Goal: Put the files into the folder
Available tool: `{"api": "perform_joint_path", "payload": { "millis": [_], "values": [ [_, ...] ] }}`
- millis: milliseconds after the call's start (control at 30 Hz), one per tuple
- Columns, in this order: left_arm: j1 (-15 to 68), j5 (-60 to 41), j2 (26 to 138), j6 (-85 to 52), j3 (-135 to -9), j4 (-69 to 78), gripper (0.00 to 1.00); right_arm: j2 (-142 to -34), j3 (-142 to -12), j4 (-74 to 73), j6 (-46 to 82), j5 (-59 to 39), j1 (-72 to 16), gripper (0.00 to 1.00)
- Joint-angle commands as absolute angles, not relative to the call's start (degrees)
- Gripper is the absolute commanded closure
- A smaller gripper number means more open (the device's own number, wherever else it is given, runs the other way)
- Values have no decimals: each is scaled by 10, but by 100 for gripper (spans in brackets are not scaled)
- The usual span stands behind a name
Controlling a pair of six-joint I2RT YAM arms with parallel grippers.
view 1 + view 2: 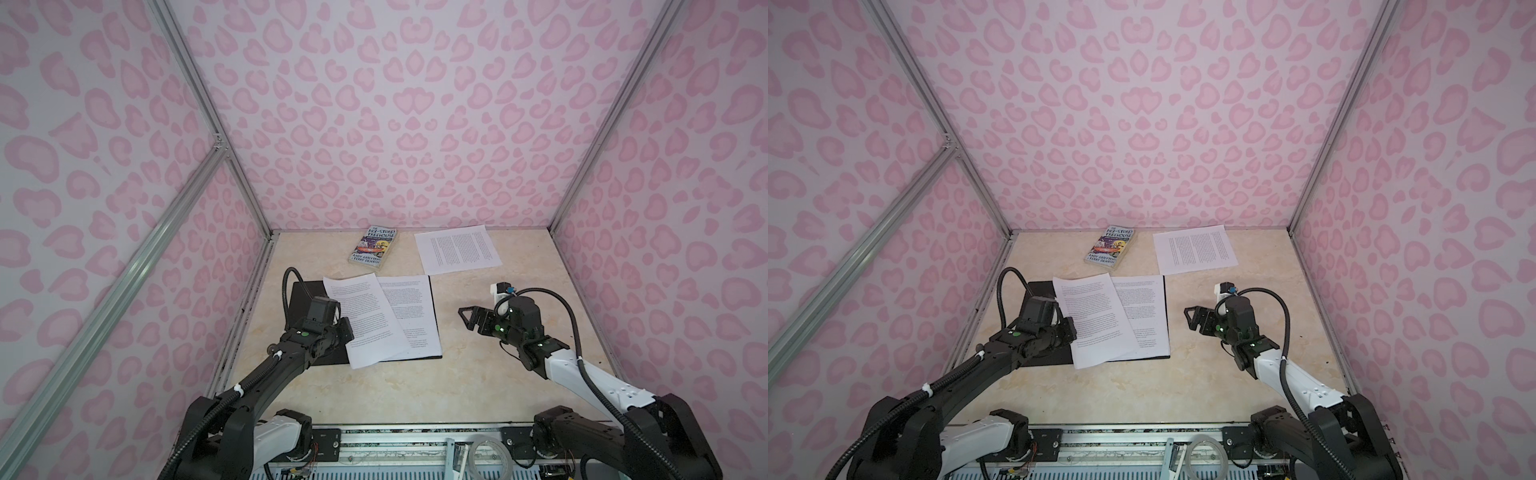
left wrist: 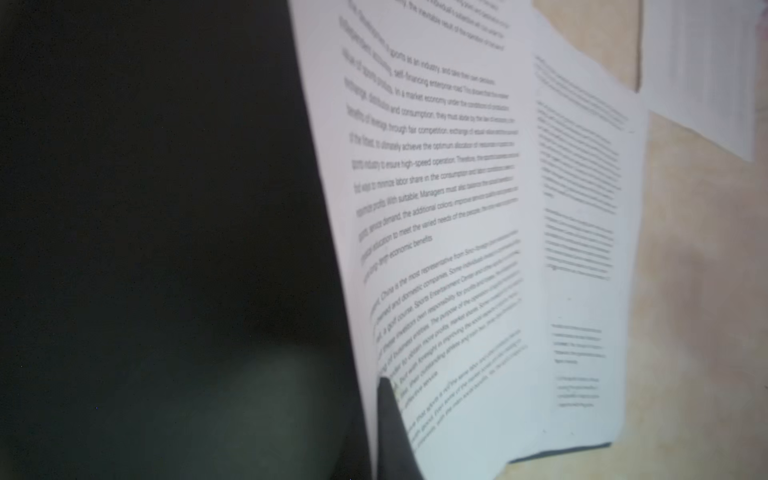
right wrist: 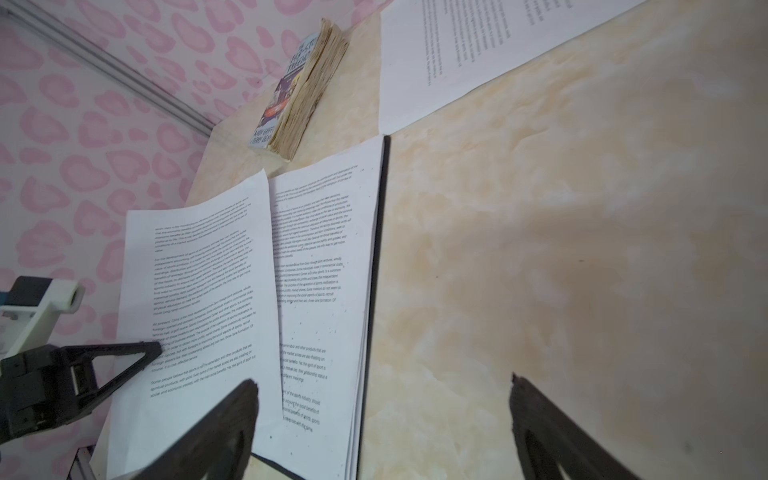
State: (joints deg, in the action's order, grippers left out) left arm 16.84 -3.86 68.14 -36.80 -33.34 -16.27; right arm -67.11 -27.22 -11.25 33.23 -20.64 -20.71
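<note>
While the folder lies open on the table, files rest on its black inside.
A lone sheet lies near the book; left gripper pinches the top sheet, right gripper hangs spread beside the folder.
</note>
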Motion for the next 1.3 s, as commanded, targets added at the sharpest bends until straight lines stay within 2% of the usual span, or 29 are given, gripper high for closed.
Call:
{"api": "perform_joint_path", "payload": {
  "millis": [0,167,300,367,433,700,867,1133,1267],
  "values": [
    [167,14,701,-364,-332,-160,96,-718,-317,-112,312,-190,-273,6],
    [167,27,744,-360,-345,-163,97,-849,-450,-63,287,-169,-372,6],
    [167,8,765,-356,-348,-155,97,-975,-549,-52,287,-192,-404,7],
    [167,4,770,-355,-349,-154,97,-1031,-601,-28,285,-188,-414,13],
    [167,7,771,-355,-350,-154,97,-1077,-651,-3,278,-185,-425,14],
    [167,10,780,-355,-350,-149,97,-1175,-761,34,288,-220,-432,13],
    [167,5,798,-353,-358,-149,97,-1199,-789,35,296,-239,-431,19],
    [167,2,795,-352,-358,-149,97,-1222,-810,13,327,-298,-426,38],
    [167,3,795,-352,-359,-149,97,-1222,-810,5,338,-313,-422,53]
  ]
}}
